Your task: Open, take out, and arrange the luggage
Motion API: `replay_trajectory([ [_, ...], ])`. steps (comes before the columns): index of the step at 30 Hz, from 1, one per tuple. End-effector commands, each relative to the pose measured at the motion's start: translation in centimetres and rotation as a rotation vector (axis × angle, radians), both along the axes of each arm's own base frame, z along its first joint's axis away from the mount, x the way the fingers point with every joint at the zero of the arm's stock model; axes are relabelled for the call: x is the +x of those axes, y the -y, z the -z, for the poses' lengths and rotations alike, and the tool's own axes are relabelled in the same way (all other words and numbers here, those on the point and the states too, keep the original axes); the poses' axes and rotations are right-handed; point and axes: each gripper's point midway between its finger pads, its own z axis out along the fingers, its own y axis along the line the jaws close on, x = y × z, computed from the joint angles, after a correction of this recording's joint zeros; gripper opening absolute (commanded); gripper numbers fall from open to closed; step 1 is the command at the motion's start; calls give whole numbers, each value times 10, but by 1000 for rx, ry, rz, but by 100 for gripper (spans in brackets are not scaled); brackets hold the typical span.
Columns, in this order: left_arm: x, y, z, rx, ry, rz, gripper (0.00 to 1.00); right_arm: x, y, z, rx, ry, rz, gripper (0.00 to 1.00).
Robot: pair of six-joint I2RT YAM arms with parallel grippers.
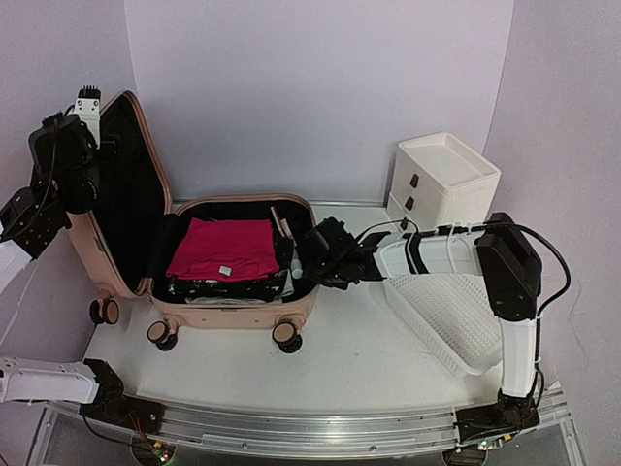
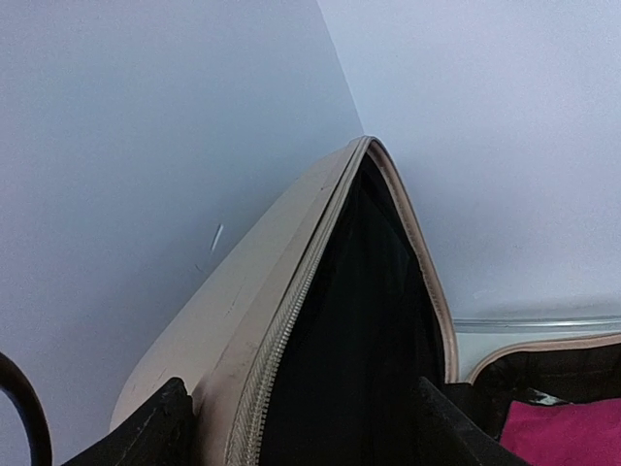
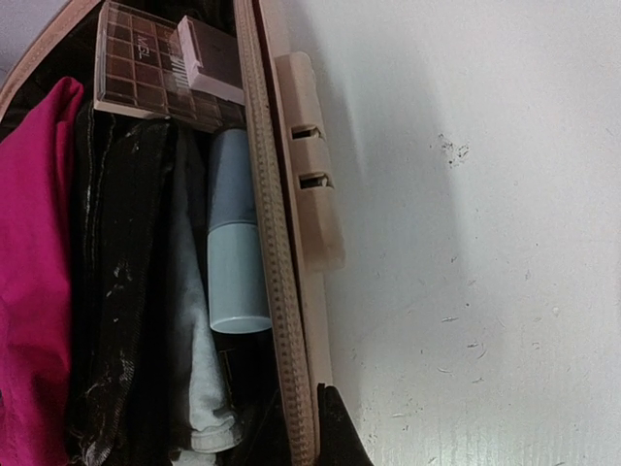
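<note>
Top external, basket (image 1: 448,313) beside open luggage (image 1: 233,313), drawer unit (image 1: 446,180) behind basket

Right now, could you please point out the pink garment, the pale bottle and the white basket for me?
pink garment (image 1: 221,245), top external view, middle of its folded top.
pale bottle (image 3: 239,277), right wrist view, its wider lower part.
white basket (image 1: 448,309), top external view, bare perforated floor.

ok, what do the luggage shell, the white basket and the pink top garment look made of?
luggage: likely hard plastic, smooth pale pink; it stands open without sagging.
basket: probably white plastic, with moulded perforated walls.
garment: magenta cloth, soft-looking and folded flat.
</note>
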Motion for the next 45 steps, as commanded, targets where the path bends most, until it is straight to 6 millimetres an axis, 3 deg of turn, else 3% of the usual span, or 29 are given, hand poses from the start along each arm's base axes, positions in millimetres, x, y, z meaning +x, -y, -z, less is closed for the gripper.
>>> replay_trajectory([
  [1,14,6,15,32,-38,30,73,13,-15,22,95,-2,47,0],
  [5,13,-4,18,68,-52,-20,73,16,-33,19,166,9,47,0],
  [10,10,-12,25,83,-64,-45,82,13,-52,13,238,34,62,0],
  [14,6,-12,27,71,-63,-17,94,13,-55,11,261,42,79,0],
  [18,0,-10,29,45,-75,39,98,13,-53,8,263,51,93,0],
  [28,-23,53,6,-90,-70,546,99,10,-55,10,273,51,112,0],
  [32,-43,62,-16,-139,-16,662,99,9,-53,9,271,56,119,0],
  [37,-59,47,-32,-181,44,644,99,9,-50,7,274,62,126,0],
  [45,-56,6,-20,-224,56,401,100,8,-46,5,274,68,133,0],
])
